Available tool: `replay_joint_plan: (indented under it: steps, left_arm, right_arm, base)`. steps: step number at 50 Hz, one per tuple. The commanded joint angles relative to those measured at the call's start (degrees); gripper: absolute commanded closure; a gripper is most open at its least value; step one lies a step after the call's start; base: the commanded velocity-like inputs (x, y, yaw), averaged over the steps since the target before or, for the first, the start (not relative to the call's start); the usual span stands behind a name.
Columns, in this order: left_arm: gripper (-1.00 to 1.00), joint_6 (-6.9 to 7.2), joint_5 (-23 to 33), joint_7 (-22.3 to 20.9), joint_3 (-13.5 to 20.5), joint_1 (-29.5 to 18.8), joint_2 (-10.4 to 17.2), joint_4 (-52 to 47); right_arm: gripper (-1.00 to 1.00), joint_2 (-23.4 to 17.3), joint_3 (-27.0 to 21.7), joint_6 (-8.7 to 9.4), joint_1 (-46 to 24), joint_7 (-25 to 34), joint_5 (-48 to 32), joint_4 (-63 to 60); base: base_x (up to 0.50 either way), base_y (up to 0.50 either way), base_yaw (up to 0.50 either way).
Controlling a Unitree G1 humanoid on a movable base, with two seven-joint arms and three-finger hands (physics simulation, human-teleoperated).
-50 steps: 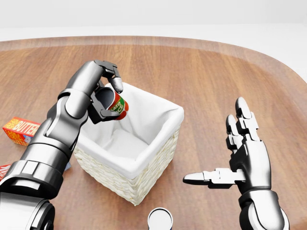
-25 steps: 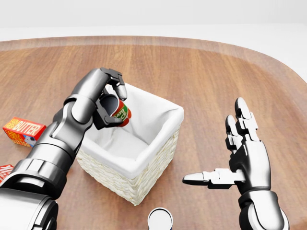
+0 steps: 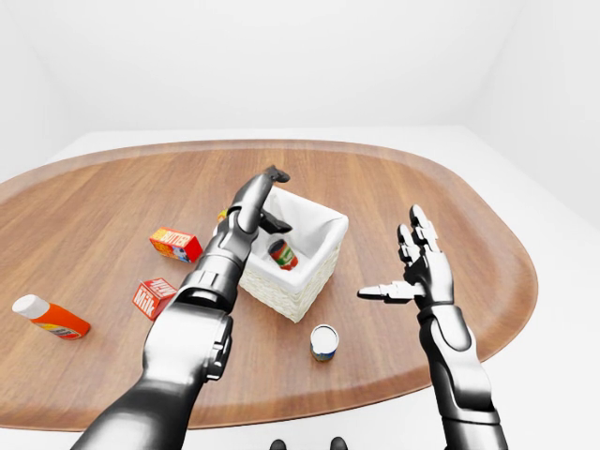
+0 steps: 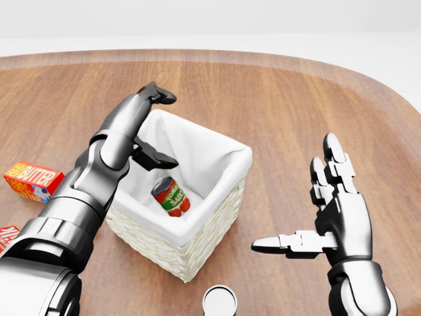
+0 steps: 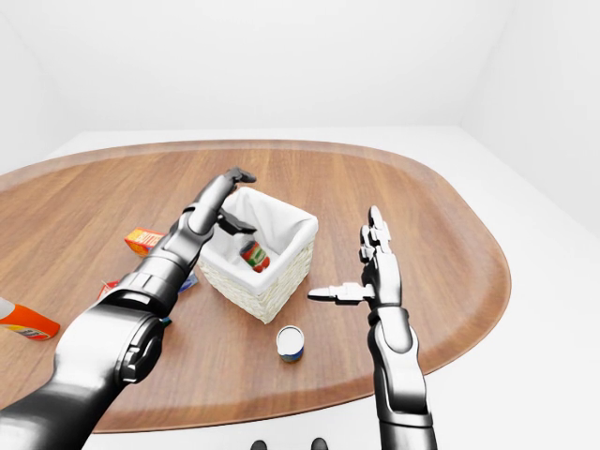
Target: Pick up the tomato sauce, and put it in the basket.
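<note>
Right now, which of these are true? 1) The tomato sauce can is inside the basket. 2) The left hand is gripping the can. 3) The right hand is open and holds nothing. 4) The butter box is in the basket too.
1) True: the tomato sauce can lies inside the basket.
2) False: the left hand is open above the basket, apart from the can.
3) True: the right hand is spread and empty.
4) False: the butter box lies on the table.
</note>
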Motion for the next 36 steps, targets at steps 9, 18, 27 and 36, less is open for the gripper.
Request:
replay_joint_plan:
  steps: [9, 18, 27, 36]
  left_arm:
    - [-1.00, -0.23, -0.96, 0.51, 0.18, -0.06, 0.17, 0.14]
    - [-1.00, 0.76, -1.76, -1.13, 0.23, 0.83, 0.24, -3.49]
    - [-1.00, 5.06, -3.57, -4.64, 0.58, 3.46, 0.38, -14.63]
    - [-1.00, 8.90, -3.73, -9.21, 0.77, 9.85, 0.12, -32.32]
  right_arm:
    - [-1.00, 0.03, 0.26, 0.00, 0.53, -0.21, -0.02, -1.89]
    - [-1.00, 0.26, 0.40, 0.00, 0.80, 0.04, -0.33, -1.02]
    - [-1.00, 0.34, 0.58, 0.00, 1.01, -0.09, -0.45, -2.01]
    - [-1.00, 0.43, 0.62, 0.00, 1.06, -0.03, -0.56, -1.46]
  base:
    - [0.00, 0.00, 0.00]
    - [0.00, 0.00, 0.00]
    - [0.00, 0.00, 0.00]
    - [0.00, 0.00, 0.00]
